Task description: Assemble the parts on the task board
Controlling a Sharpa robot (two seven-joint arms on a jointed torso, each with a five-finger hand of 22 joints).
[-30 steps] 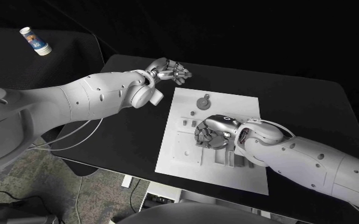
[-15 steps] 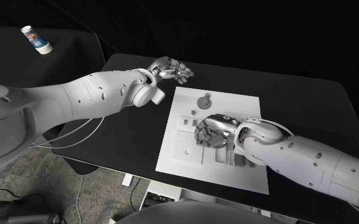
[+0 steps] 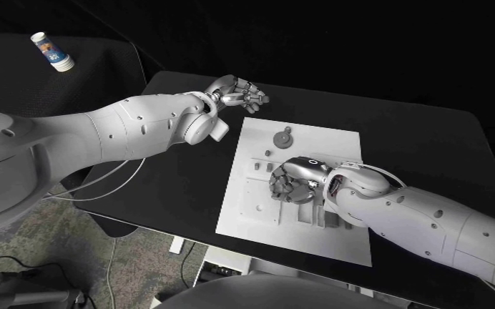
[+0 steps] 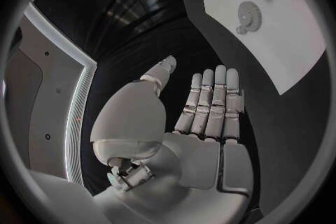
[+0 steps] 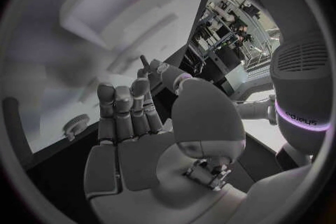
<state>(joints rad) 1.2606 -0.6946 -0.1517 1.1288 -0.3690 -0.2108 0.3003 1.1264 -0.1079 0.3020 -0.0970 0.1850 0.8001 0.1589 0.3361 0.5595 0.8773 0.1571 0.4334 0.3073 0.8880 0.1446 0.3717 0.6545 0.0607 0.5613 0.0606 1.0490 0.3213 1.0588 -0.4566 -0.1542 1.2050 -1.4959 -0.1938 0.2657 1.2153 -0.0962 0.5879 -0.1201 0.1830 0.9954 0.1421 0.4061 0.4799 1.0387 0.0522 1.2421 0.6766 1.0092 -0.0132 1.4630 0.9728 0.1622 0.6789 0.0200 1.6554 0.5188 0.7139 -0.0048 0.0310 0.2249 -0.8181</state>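
Note:
The white task board lies in the middle of the black table. A round gear part sits near the board's far end, also seen as the gear and the gear. My right hand is low over the board's middle, fingers pointing down at it. In the right wrist view its fingers lie side by side, and a thin dark piece shows at their tips; whether it is pinched is unclear. My left hand hovers over bare table beyond the board's far left corner, its fingers straight and holding nothing.
Small parts and slots dot the board's near left part. A small stack of blue-and-white paper cups stands on a dark surface far to the left, off the table. Cables hang under my left arm by the table's left edge.
The whole picture has shifted slightly, so the camera moved. Both hands keep their places relative to the board.

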